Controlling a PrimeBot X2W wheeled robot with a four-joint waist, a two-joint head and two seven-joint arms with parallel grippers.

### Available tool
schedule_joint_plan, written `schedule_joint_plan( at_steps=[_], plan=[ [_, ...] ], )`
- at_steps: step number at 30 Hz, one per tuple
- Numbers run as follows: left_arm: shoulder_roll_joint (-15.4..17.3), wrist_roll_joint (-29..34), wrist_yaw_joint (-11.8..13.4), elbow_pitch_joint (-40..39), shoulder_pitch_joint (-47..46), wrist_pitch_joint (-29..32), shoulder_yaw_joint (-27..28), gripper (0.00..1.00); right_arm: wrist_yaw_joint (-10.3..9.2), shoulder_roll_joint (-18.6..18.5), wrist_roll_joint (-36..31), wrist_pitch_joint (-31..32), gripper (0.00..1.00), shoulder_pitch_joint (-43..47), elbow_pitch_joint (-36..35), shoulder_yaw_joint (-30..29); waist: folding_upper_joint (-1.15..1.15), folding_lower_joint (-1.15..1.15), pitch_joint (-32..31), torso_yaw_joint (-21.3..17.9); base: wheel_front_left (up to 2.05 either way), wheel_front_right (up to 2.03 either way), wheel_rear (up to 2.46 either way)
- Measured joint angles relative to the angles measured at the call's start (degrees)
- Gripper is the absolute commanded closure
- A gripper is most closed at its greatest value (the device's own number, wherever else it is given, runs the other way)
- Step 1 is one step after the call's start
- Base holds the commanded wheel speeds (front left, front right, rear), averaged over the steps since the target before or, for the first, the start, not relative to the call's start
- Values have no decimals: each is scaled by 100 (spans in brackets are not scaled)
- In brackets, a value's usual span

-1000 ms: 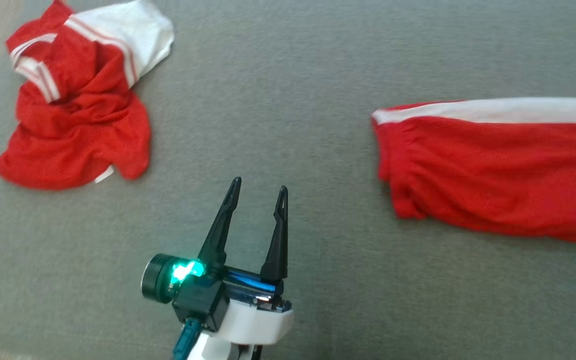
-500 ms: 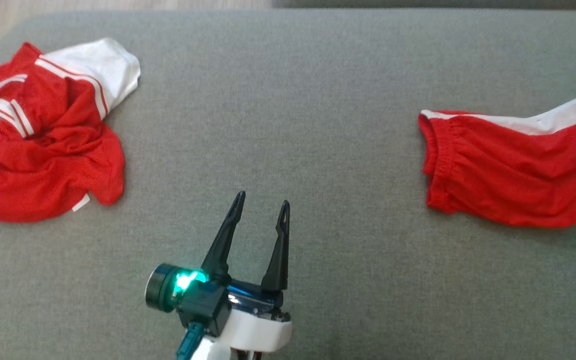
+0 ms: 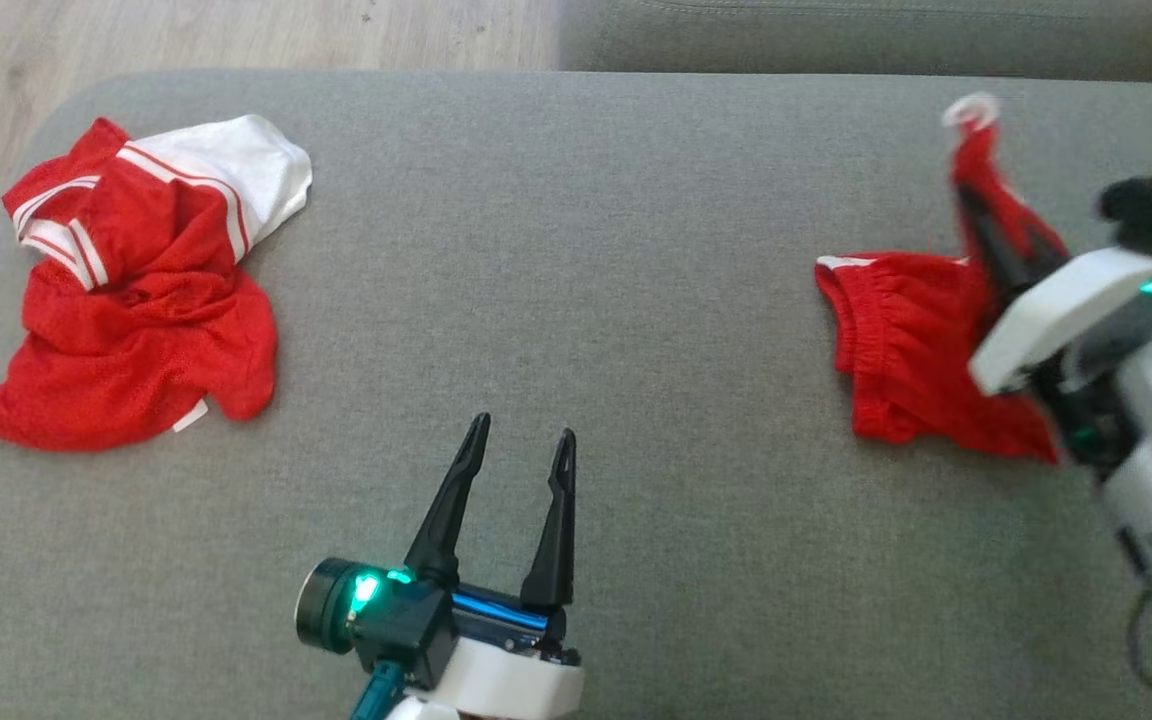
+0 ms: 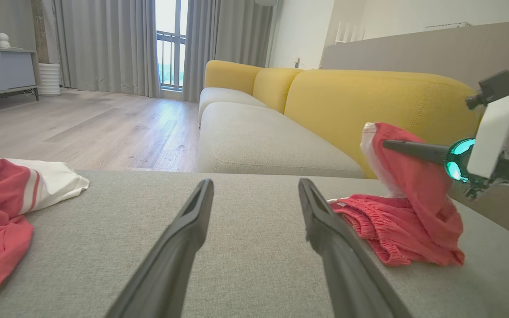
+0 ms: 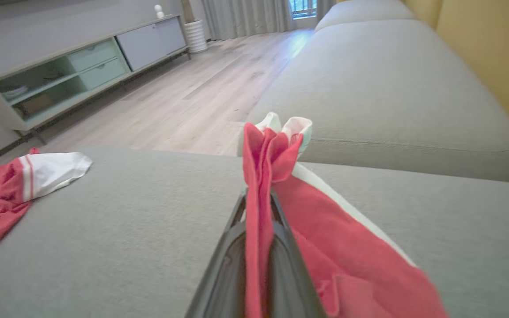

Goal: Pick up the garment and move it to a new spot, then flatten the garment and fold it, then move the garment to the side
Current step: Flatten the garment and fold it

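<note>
Garment (image 5: 325,265) pinched tight in right end effector (image 5: 258,198), apparently by bunched edge.

Left gripper (image 3: 521,432): near centre, fingers spread wide and pointing toward the far side. Right gripper (image 5: 258,201): at the right, raised off the surface, fingers pressed together on a fold of the red shorts (image 3: 896,340).

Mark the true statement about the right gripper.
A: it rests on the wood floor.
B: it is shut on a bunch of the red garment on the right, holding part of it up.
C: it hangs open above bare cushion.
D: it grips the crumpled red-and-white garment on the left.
B: the right gripper is pinched on a bunch of the red garment, part of it held up off the grey cushion.
</note>
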Motion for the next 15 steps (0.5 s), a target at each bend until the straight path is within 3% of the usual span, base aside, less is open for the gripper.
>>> schedule_joint_plan(
  at_steps=[1, 7, 15],
  plan=[
    [0, -13, 0, 3, -1, 0, -4, 0, 0, 120, -45, 19, 0, 47, -38, -5, 0, 0, 1, 10, 0, 0, 0],
    [1, -37, 7, 7, -3, 0, 0, 0, 0, 247, -87, 19, 0, 242, -407, -208, 0, 0, 4, -5, 0, 0, 0],
    [3, -37, 57, 30, 121, 0, 178, 0, 0, -400, -312, -183, 0, 876, -834, -1098, 0, 0, -191, -255, 0, 0, 0]
  ],
)
